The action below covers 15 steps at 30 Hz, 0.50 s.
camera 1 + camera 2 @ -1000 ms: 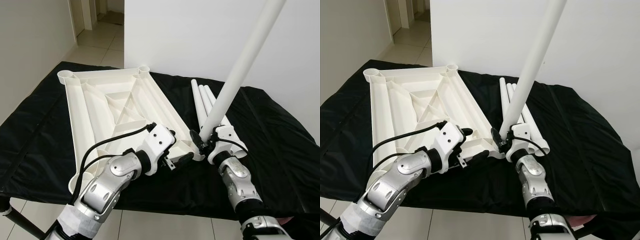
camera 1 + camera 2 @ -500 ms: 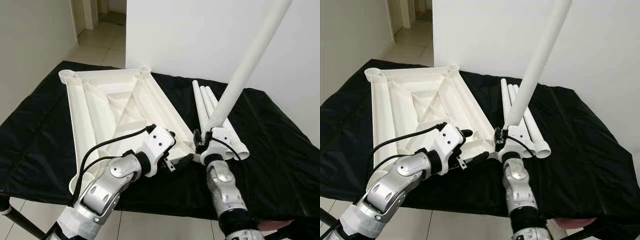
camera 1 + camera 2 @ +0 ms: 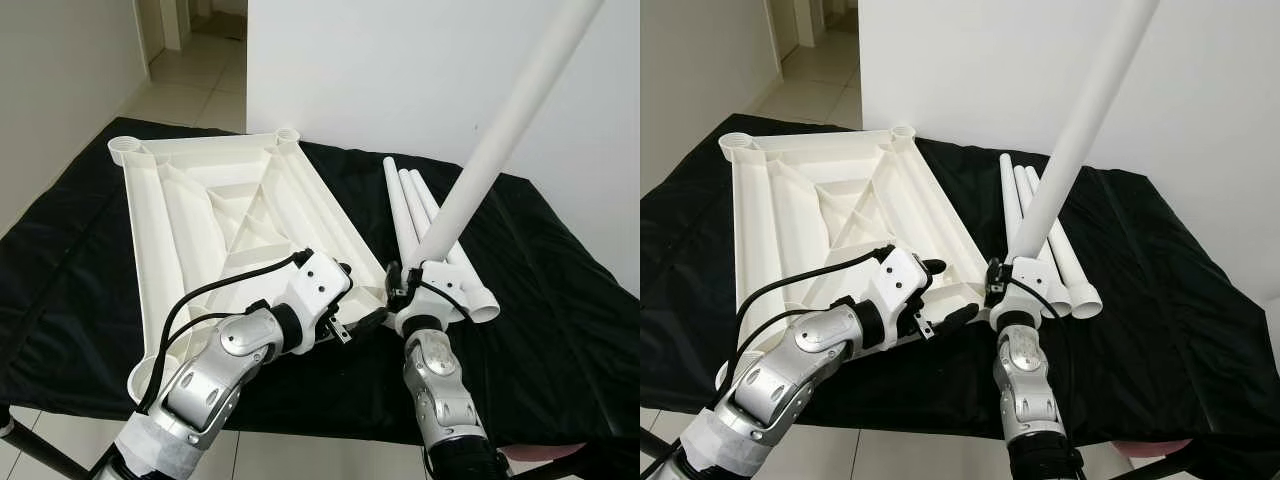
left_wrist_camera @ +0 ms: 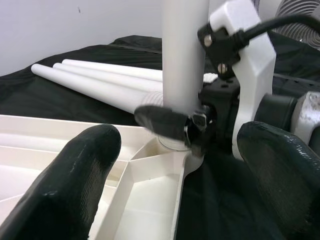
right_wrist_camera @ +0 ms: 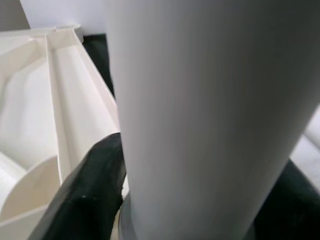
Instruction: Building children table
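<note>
Leg [image 3: 500, 150]: a long white tube, held tilted up and to the right; its lower end is set at the near right corner socket of the top, as seen in the left wrist view.
Top [image 3: 215, 215]: a white ribbed tabletop laid upside down on the cloth, left of centre, with round sockets at its corners.
Spare legs [image 3: 425, 225]: three white tubes laid side by side on the cloth, just right of the top, behind the held leg.
Right gripper [image 3: 402, 290]: clamped on the leg near its lower end, one black finger [image 4: 162, 120] seen pressed against the tube.
Left gripper [image 3: 360, 318]: placed at the top's near right corner, fingers spread apart, one over the top's rim and one over the cloth; nothing is held between them.
Cloth [image 3: 560, 300]: black sheet spread over the work surface, under all parts.
Wall [image 3: 400, 70]: white, just behind the cloth.
Floor [image 3: 190, 85]: pale tiles, seen at the far left and running into a hallway.
</note>
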Motion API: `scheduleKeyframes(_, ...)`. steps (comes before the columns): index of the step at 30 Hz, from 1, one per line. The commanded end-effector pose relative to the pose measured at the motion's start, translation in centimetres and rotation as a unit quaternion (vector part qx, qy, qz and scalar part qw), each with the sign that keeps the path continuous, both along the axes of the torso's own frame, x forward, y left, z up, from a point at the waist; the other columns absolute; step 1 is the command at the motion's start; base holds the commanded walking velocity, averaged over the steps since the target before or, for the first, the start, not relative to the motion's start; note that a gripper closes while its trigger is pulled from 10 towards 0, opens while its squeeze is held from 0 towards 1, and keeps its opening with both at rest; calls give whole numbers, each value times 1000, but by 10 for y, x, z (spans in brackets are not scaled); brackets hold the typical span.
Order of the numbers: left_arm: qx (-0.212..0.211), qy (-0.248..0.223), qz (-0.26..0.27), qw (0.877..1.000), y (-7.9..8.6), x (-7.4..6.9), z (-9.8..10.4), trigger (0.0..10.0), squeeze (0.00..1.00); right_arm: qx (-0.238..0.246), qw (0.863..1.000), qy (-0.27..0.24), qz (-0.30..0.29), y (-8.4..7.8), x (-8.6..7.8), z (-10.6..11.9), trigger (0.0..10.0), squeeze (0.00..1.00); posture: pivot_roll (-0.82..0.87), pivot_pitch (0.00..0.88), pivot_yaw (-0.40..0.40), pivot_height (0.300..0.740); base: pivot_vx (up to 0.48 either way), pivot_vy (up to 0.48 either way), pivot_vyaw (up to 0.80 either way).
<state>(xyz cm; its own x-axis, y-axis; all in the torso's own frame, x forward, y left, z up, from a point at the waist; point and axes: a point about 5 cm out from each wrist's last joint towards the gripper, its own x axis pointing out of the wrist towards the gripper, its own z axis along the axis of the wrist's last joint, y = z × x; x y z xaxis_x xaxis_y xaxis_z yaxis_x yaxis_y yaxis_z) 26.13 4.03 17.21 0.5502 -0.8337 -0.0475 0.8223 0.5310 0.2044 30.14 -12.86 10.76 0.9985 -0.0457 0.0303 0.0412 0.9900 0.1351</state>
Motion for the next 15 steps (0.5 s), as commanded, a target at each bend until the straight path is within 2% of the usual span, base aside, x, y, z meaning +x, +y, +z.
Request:
scheduleKeyframes(1, 6, 1, -28, 1000, -4, -4, -2, 10000, 0, 3, 1000, 15, 15, 2, -3, -7, 10000, 1000, 22, 0, -123, 740, 0, 0, 0)
scheduleKeyframes(4, 6, -2, -28, 1000, -4, -3, -2, 10000, 0, -11, 999, 1, 37, -12, -3, -3, 10000, 1000, 22, 0, -127, 740, 0, 0, 0)
scheduleKeyframes(9, 5, -1, -27, 1000, -5, -3, -2, 10000, 0, -20, 998, -17, 60, -20, -5, -1, 10000, 1000, 22, 0, -131, 740, 0, 0, 0)
scheduleKeyframes(12, 5, -1, -27, 1000, -5, -3, -2, 10000, 0, -20, 998, -17, 60, -20, -5, -1, 10000, 1000, 22, 0, -131, 740, 0, 0, 0)
scheduleKeyframes(13, 6, -1, -28, 1000, -5, -4, -3, 10000, 0, -29, 994, -18, 100, -27, -5, -1, 10000, 945, 25, 0, -130, 740, 0, 0, 0)
scheduleKeyframes(14, 6, 0, -29, 1000, -5, -5, -3, 10000, 0, -38, 991, -22, 127, -29, -5, 0, 10000, 0, 25, 0, -130, 740, 0, 0, 0)
scheduleKeyframes(15, 7, 0, -29, 1000, -5, -5, -4, 10000, 0, -42, 988, -24, 148, -31, -5, 0, 10000, 0, 26, 0, -129, 740, 0, 0, 0)
